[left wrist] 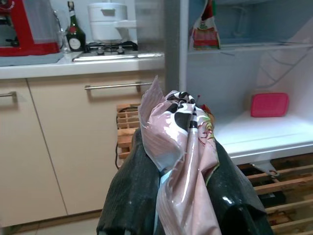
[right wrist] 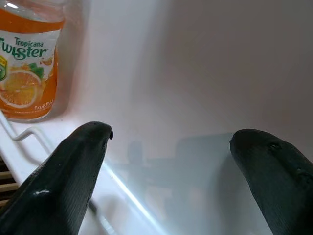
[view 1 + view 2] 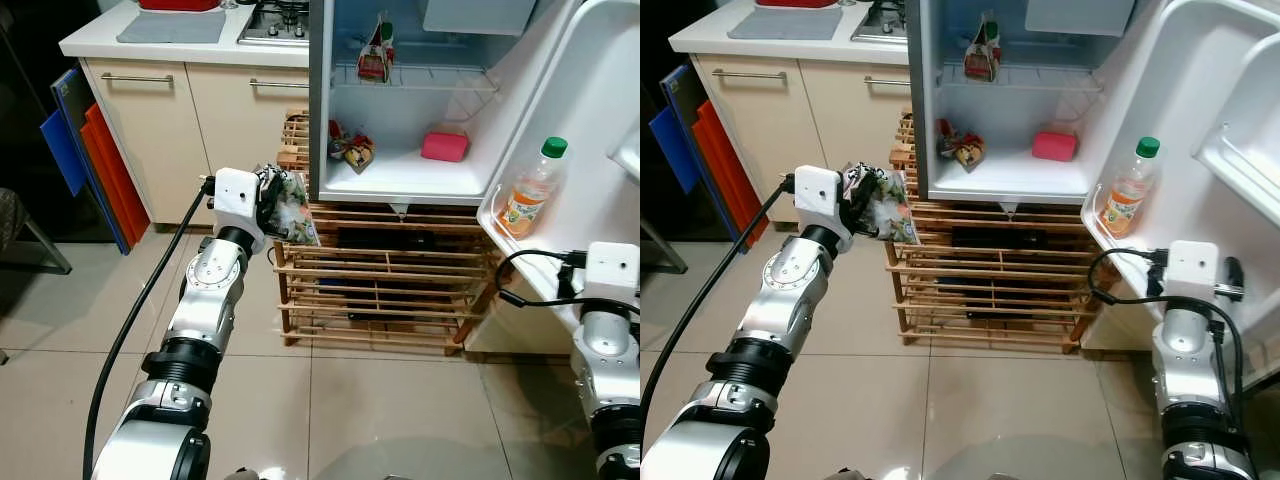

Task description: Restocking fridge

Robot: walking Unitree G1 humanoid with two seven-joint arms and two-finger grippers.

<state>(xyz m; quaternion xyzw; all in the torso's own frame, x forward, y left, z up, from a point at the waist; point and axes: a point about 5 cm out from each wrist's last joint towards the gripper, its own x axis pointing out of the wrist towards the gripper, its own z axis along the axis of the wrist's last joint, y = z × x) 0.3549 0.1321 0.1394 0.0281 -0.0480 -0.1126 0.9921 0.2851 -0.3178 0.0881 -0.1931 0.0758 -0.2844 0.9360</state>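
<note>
The left tool [image 3: 275, 203] clenches a crinkly snack bag [image 1: 181, 147]; lift it past the fridge wall [image 3: 318, 100] onto the lower shelf [image 3: 410, 175]. The right tool [image 2: 166, 171] hangs released beside the juice bottle [image 3: 530, 188].

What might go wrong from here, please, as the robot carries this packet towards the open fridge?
The left gripper pinches the crinkly snack packet by one end, so it may slip. The fridge's side wall stands between the packet and the lower shelf, so a straight push could hit it. The right gripper, open at the door shelf, could knock the orange juice bottle.
</note>
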